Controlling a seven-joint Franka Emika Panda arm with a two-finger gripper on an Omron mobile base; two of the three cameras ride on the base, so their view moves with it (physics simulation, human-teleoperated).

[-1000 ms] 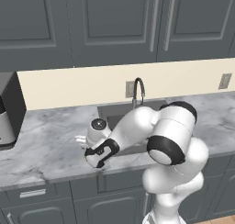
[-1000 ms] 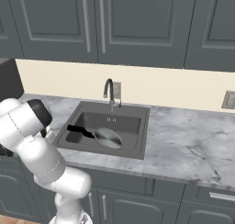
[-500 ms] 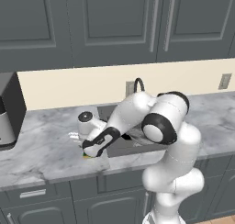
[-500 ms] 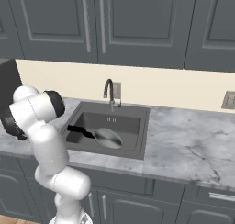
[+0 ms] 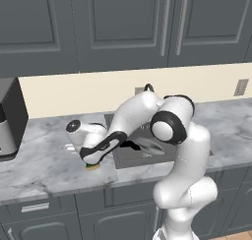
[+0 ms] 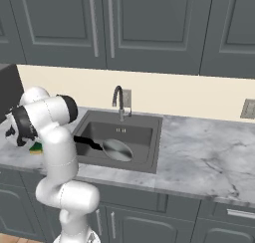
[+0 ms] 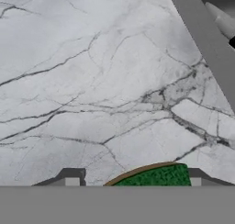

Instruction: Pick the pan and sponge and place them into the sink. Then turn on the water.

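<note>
The sponge point(image 5: 92, 165) lies on the marble counter point(image 5: 39, 170) just left of the sink point(image 6: 149, 152), near the front edge, its green top showing between the finger tips in the hand view. The pan point(image 6: 117, 150) rests inside the sink basin, its black handle pointing left. The arm bends forward and down to its left, the hand tilted low over the counter with the gripper point(image 5: 91, 161) right at the sponge. Against a second ago, the hand has shifted slightly further left and tilted. The fingers point(image 7: 72, 178) stand apart on either side of the sponge; whether they already press it I cannot tell.
</note>
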